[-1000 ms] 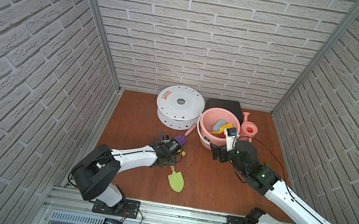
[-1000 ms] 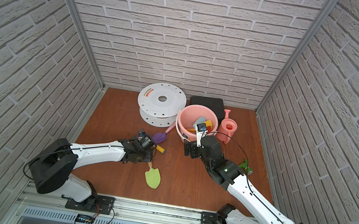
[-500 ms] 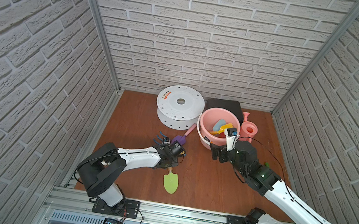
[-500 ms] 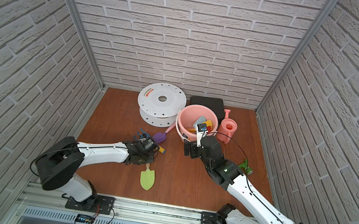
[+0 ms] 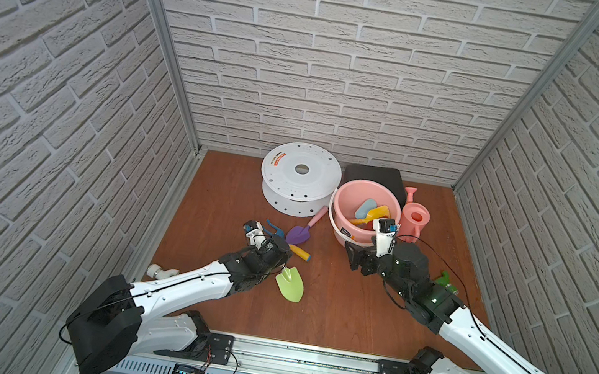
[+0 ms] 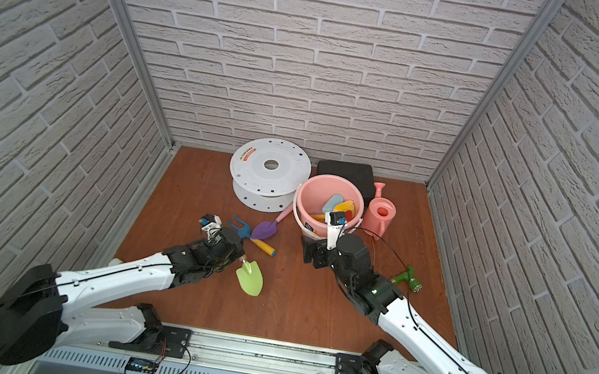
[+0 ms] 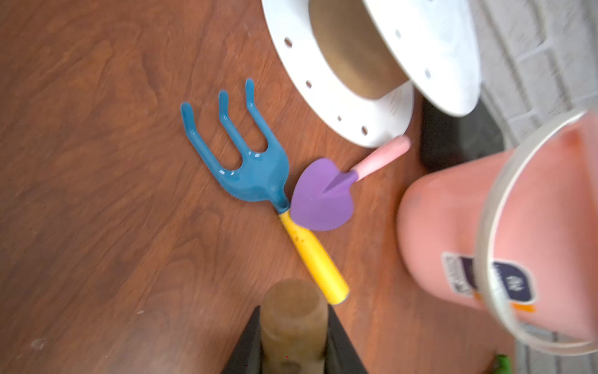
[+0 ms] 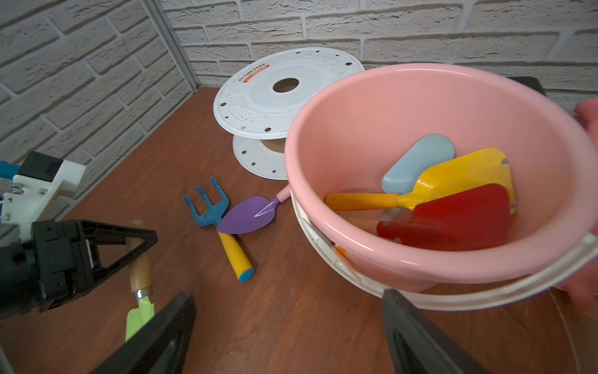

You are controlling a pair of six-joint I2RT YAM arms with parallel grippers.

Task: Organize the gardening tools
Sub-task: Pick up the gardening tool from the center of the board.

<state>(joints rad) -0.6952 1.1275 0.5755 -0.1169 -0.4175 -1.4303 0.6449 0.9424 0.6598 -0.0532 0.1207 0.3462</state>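
My left gripper [image 7: 293, 323] is shut on the wooden handle of the green spade [image 5: 290, 284], whose blade points toward the front edge. In both top views the left gripper [image 6: 235, 253] is just in front of the blue claw fork [image 5: 275, 229] and the purple trowel [image 5: 299, 234], which lie touching on the floor. My right gripper [image 8: 288, 323] stands open with nothing between its fingers, close in front of the pink bucket [image 8: 372, 129]. A pale-blue trowel [image 8: 417, 162], a yellow scoop [image 8: 466, 175] and a red spade [image 8: 459, 217] lie inside the bucket. The pink watering can [image 5: 415, 219] stands to the bucket's right.
A white spool [image 5: 299, 180] lies at the back left of the bucket, with a black box [image 5: 374, 175] behind the bucket. A green tap fitting [image 5: 447, 280] lies beside the right arm and a white fitting [image 5: 160, 272] by the left wall. Brick walls close in three sides.
My left gripper has shut on the green spade's handle, and the spade's blade has shifted a little toward the back. The right arm has hardly moved.
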